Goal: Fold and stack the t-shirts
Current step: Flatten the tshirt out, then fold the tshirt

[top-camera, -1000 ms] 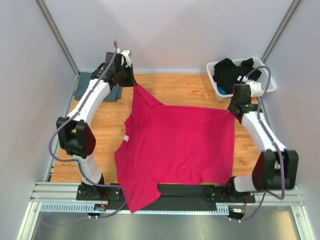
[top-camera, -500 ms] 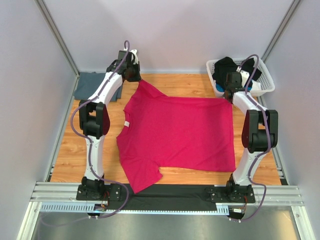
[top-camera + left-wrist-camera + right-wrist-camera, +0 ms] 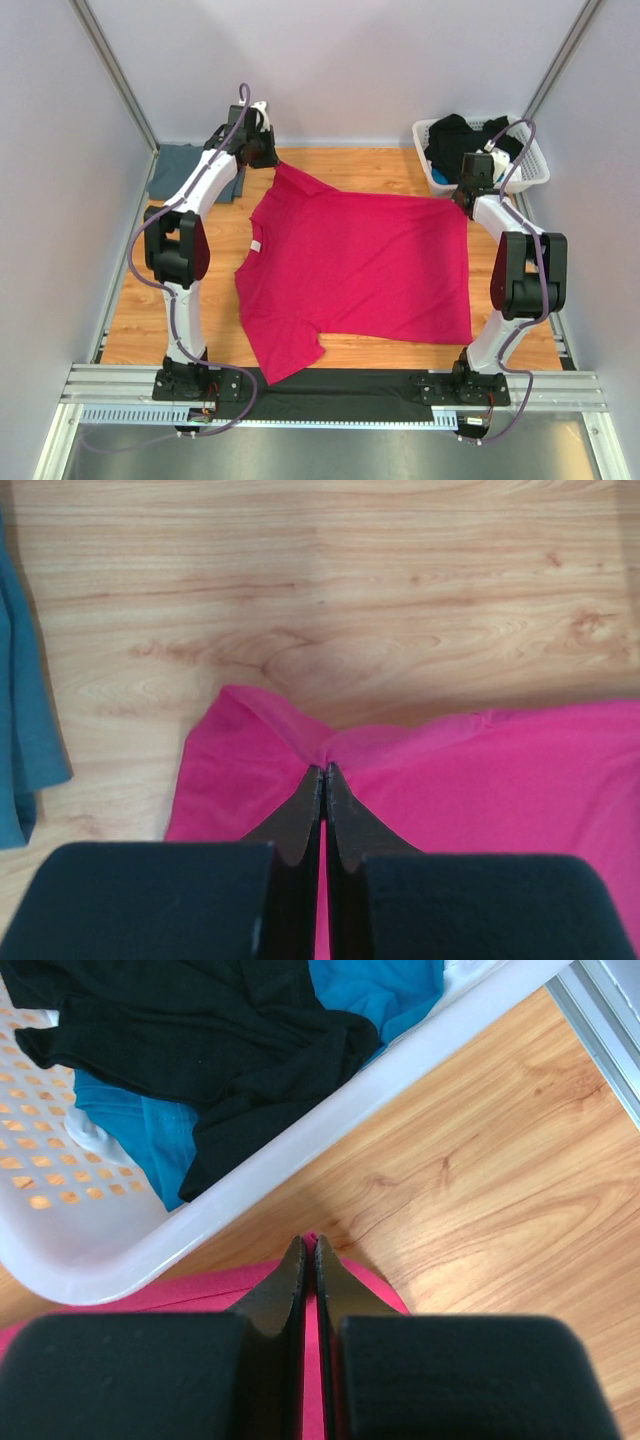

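Observation:
The magenta-pink t-shirt (image 3: 360, 265) lies spread over the wooden table, its collar to the left. My left gripper (image 3: 273, 162) is shut on the shirt's far left sleeve and pinches a peak of pink cloth (image 3: 400, 770) between its fingers (image 3: 324, 772). My right gripper (image 3: 458, 196) is shut on the shirt's far right hem corner (image 3: 360, 1278), with the fingertips (image 3: 308, 1245) just in front of the basket. The folded slate blue-grey t-shirt (image 3: 185, 172) lies flat at the far left and shows as a blue edge (image 3: 25, 730) in the left wrist view.
A white lattice basket (image 3: 540, 165) with black and blue clothes (image 3: 200, 1050) stands at the far right corner, close to my right gripper. Grey walls and metal posts enclose the table. A black strip and metal rail run along the near edge.
Both arms have stretched toward the far edge and dragged the pink shirt away from the near edge. It now lies flatter on the table. Both grippers stay shut on the cloth.

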